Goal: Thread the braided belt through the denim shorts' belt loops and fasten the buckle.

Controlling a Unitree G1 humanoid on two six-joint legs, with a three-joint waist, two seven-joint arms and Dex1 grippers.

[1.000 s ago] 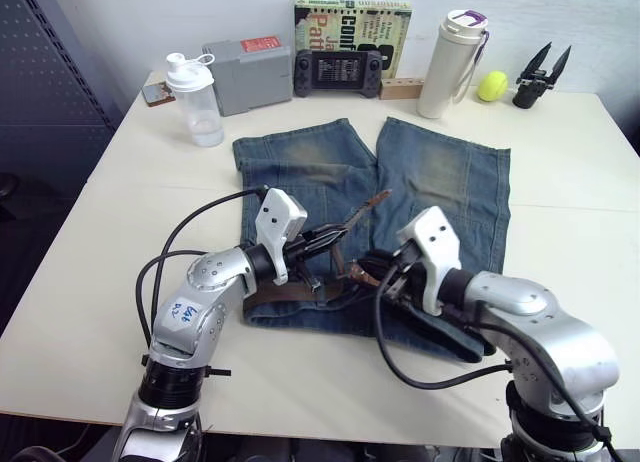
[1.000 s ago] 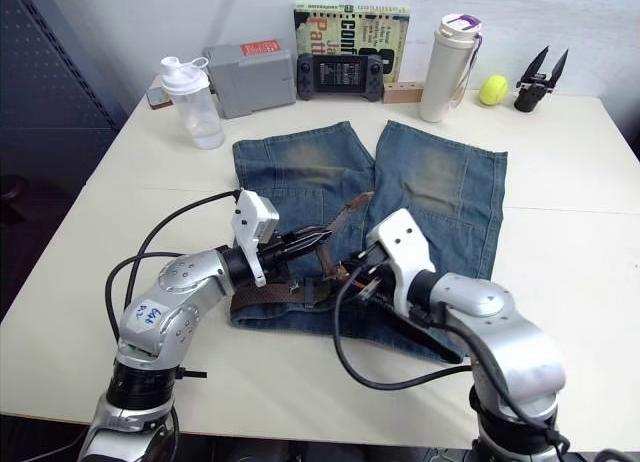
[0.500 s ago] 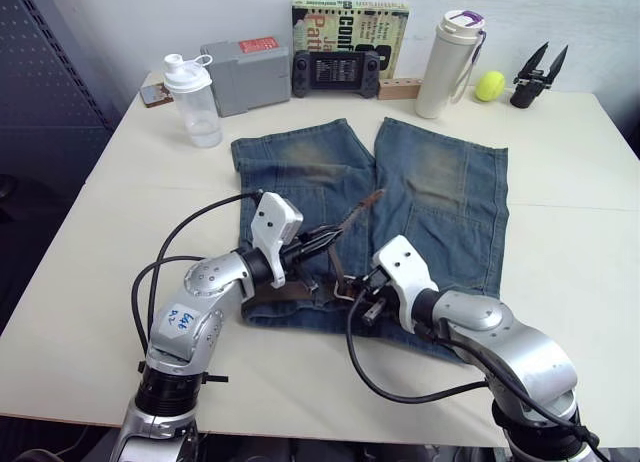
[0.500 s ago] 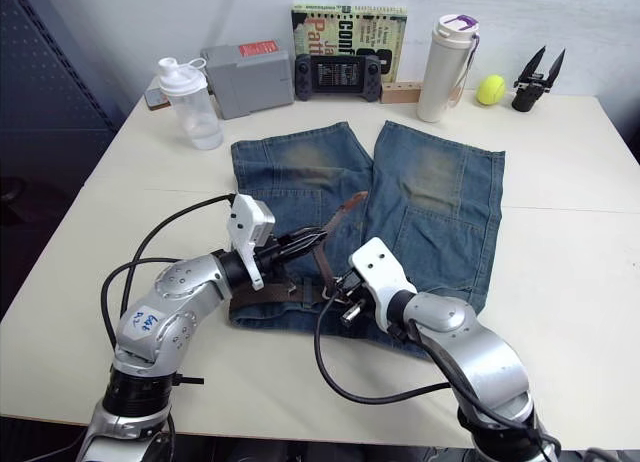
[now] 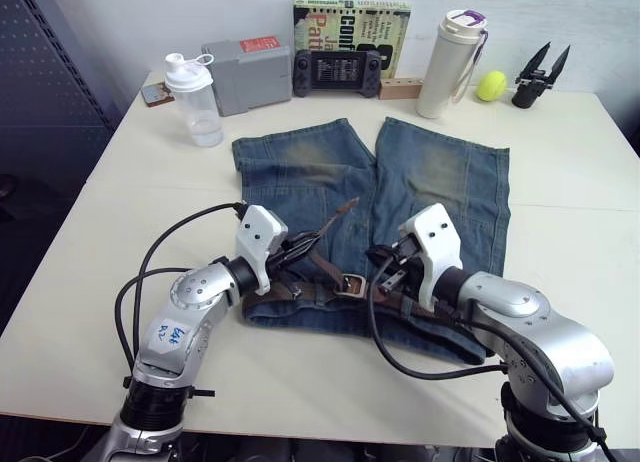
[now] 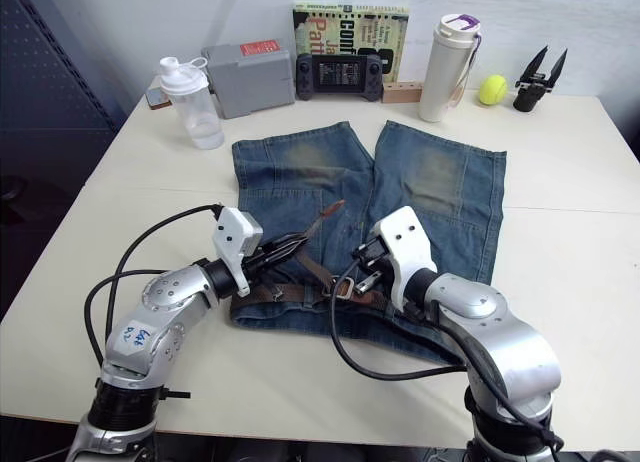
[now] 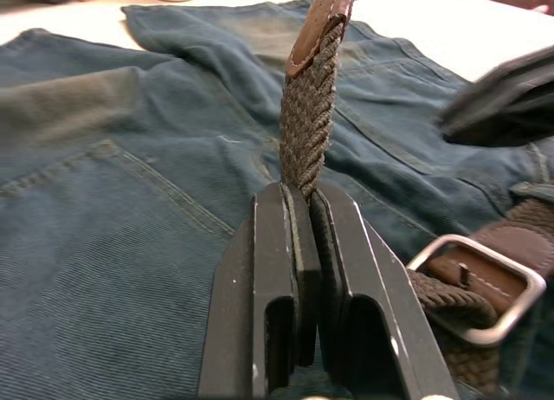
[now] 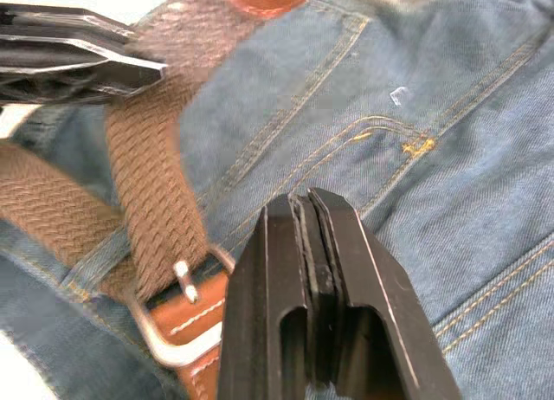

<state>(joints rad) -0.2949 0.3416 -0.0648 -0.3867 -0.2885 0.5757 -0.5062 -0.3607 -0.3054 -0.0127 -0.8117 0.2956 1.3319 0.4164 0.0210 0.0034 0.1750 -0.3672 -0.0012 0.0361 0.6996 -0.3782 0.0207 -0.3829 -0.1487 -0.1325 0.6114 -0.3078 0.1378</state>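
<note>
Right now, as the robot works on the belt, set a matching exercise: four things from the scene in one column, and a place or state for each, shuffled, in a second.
Things:
1. left gripper
2. right gripper
3. buckle
4. tennis ball

Places or states:
A. at the far edge of the table, beside a white bottle
B. shut, with nothing between its fingers
C. lies on the denim shorts between the two grippers
D. shut on the braided belt, near its tip

Pairs: 1-D, 2-B, 3-C, 4-A

Rough woven braided belt (image 7: 305, 123), shiny metal buckle (image 7: 481, 287), matt denim shorts (image 7: 130, 244).
</note>
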